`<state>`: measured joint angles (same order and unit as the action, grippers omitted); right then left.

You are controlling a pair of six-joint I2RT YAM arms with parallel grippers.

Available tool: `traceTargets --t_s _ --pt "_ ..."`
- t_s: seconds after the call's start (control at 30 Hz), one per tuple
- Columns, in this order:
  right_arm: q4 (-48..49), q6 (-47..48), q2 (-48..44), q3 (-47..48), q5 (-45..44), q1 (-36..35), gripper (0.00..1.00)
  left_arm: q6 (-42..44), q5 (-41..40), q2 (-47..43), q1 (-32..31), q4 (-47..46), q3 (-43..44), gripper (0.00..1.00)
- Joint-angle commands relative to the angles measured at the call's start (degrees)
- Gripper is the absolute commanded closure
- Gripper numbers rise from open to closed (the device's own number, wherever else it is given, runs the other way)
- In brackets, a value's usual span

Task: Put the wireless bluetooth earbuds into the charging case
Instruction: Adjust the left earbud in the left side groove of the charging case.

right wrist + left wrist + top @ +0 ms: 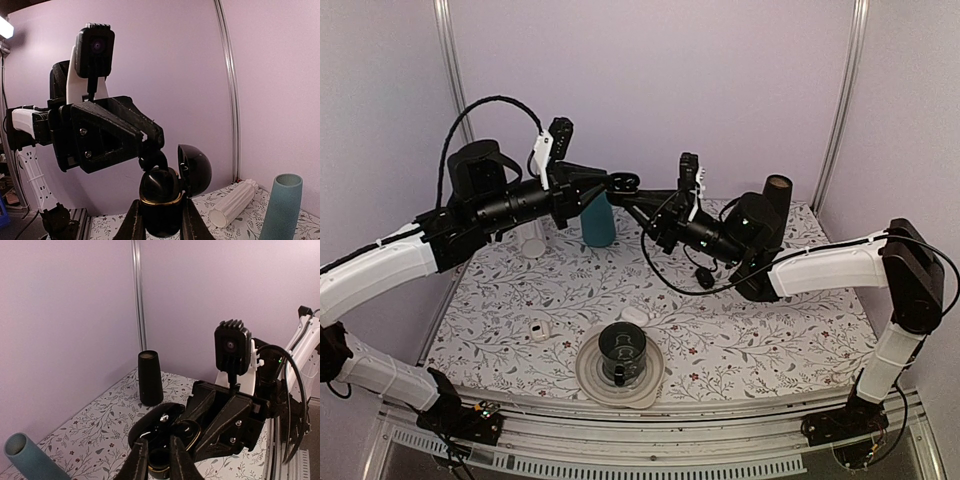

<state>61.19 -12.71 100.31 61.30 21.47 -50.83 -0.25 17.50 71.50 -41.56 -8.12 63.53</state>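
Both grippers meet in mid-air over the back of the table. My right gripper [160,200] is shut on the charging case [160,212], a glossy black pod with a gold rim, held upright with its domed lid [197,170] swung open. A black earbud [159,182] bulges from the top of the case. My left gripper [150,147] comes in from the left, with a small glossy black earbud [152,161] at its fingertips, touching the top of the case. In the left wrist view my left gripper [157,438] stands narrow over the case [165,467]. From above, the case [625,184] is tiny.
A teal cup [598,222] and a black cone [777,195] stand at the back. A white ribbed cylinder [232,202] lies on the floral cloth. A dark mug [622,352] sits on a pale plate [590,380] at the front, with small white pieces [539,328] nearby.
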Motion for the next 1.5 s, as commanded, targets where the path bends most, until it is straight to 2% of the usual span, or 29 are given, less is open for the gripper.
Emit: traceTargets --t_s 0.0,0.17,0.3,0.53,0.7,0.97,1.17,1.47 --pt "1.15 1.11 -2.63 0.64 0.06 -0.35 0.98 -0.25 0.98 0.74 0.43 0.85 1.52 0.83" --pt "1.04 0.96 -2.75 0.56 -0.64 -0.32 0.98 -1.91 0.9 0.3 0.43 0.96 2.05 0.82" --pt "1.1 0.61 -3.15 0.21 -0.52 -0.29 0.97 -2.81 0.25 -1.63 0.64 0.4 1.98 0.76" --pt "1.34 -0.86 -4.26 -0.71 1.74 0.42 0.98 -1.59 1.91 -5.5 2.65 0.98 0.12 0.7" --pt "2.35 -3.38 -5.78 -2.21 7.92 1.9 0.98 2.31 8.24 -6.38 5.07 3.91 0.11 0.65" --pt "3.63 -10.39 -8.23 -3.97 21.26 4.74 0.98 8.0 17.96 -5.09 5.79 7.28 1.54 0.45" --pt "0.72 -10.65 -7.92 -2.66 25.53 4.77 0.98 7.18 23.61 -2.97 5.41 5.87 2.32 0.43" --pt "-1.33 -10.99 -7.4 -1.17 28.77 4.73 0.97 8.3 26.91 -1.06 3.4 6.35 2.97 0.44"
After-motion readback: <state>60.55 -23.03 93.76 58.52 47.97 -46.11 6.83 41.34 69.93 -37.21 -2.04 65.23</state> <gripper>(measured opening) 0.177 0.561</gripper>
